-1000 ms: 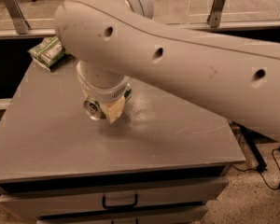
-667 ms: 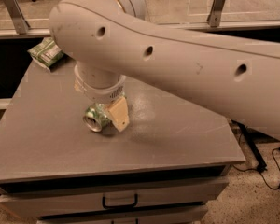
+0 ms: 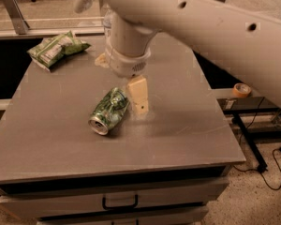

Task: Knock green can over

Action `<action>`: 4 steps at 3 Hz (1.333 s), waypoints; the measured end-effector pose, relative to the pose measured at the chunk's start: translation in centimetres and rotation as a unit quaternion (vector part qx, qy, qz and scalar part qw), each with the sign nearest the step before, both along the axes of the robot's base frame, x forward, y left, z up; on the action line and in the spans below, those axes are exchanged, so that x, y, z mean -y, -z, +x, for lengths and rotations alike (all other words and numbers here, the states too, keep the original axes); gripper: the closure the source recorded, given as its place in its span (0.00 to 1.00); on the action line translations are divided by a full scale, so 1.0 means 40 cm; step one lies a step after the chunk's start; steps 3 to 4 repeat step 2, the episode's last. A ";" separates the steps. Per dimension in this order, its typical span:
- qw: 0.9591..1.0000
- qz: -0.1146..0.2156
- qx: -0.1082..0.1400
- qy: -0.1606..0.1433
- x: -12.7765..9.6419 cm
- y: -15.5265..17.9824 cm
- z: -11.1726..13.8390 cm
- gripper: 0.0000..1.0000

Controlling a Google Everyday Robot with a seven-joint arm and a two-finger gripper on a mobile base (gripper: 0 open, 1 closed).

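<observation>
The green can (image 3: 109, 110) lies on its side on the grey table (image 3: 187, 125), near the middle, its silver top facing the front left. My gripper (image 3: 121, 85) hangs from the big white arm (image 3: 201, 27) just above and behind the can. It is open and holds nothing. One tan finger (image 3: 138, 95) stands right beside the can's right end, and the other shows only as a tan edge at the wrist's far left.
A crinkly green snack bag (image 3: 56, 48) lies at the table's back left. A clear water bottle (image 3: 107, 21) stands at the back, mostly hidden by the arm. A tape roll (image 3: 242, 89) sits on a low stand to the right. A drawer handle (image 3: 119, 203) is below the front edge.
The can has gone from between the fingers to lying free beside one of them. The gripper has drawn back from it.
</observation>
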State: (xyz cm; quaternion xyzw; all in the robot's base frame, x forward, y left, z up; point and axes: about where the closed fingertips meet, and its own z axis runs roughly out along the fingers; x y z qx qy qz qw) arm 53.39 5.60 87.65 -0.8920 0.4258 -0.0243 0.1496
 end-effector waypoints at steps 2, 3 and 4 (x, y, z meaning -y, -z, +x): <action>0.991 0.081 -0.017 0.107 0.133 -0.128 0.149 0.00; 0.991 0.081 -0.017 0.107 0.133 -0.128 0.149 0.00; 0.991 0.081 -0.017 0.107 0.133 -0.128 0.149 0.00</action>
